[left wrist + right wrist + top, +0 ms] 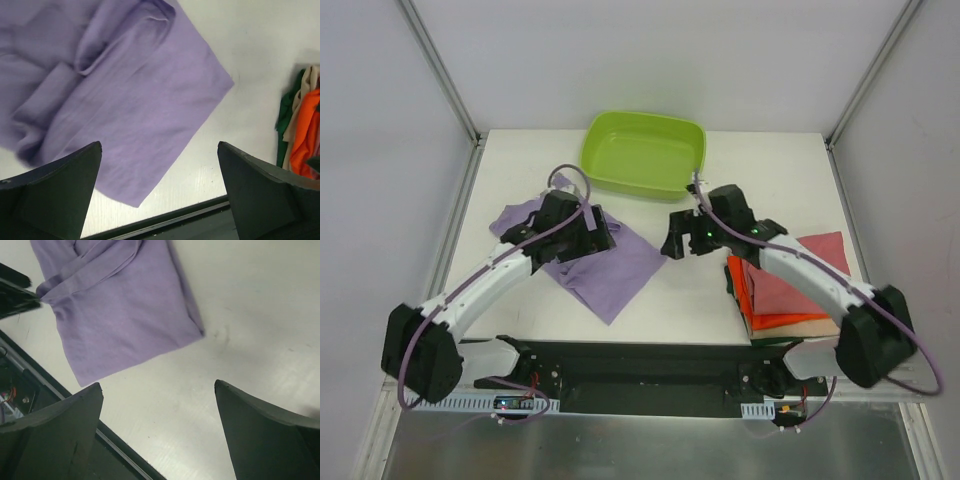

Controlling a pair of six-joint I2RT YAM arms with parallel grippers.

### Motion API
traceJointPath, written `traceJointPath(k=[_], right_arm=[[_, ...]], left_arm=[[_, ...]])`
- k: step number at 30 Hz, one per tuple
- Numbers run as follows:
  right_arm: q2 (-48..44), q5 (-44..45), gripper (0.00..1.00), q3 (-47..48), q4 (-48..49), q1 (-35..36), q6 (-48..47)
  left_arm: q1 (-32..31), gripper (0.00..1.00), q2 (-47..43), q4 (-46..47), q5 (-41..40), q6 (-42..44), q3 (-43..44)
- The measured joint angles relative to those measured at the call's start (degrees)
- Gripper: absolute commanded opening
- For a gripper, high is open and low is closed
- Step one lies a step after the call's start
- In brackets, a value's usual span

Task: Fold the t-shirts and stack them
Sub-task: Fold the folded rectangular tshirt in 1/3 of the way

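L arm bent, reaching fwd over table's left half; left gripper spread wide, nothing held, hovering over rumpled lilac t-shirt. R arm angled inward; right gripper spread wide too, nothing held, over bare tabletop near shirt's right corner, not touching. Folded stack (red on orange) at right edge, under R arm.

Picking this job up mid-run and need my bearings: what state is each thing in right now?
lilac shirt: lying on the table, partly folded, rumpled at one end, not held.
stack: folded, rose-red shirt over orange shirt.
tub: upright, empty.
left pincer: open, above the lilac shirt, holding nothing.
right pincer: open, over bare table, holding nothing.
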Motion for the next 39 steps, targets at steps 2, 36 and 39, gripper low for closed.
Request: traceJointPath(k=[2, 36, 39], right_arm=[[-8.7, 3.2, 0.96, -4.8, 0.3, -1.6, 0.0], [-30.7, 31.8, 0.96, -20.9, -7.6, -4.3, -1.6], [-30.6, 32.4, 0.96, -21.1, -7.3, -4.7, 0.1]], left_arm=[[-2.5, 0.99, 6.0, 2.7, 2.1, 0.9, 1.8], [6.6, 0.99, 35.9, 1.8, -18.7, 11.3, 25.4], [5.9, 0.99, 31.1, 1.0, -17.6, 11.2, 21.0]])
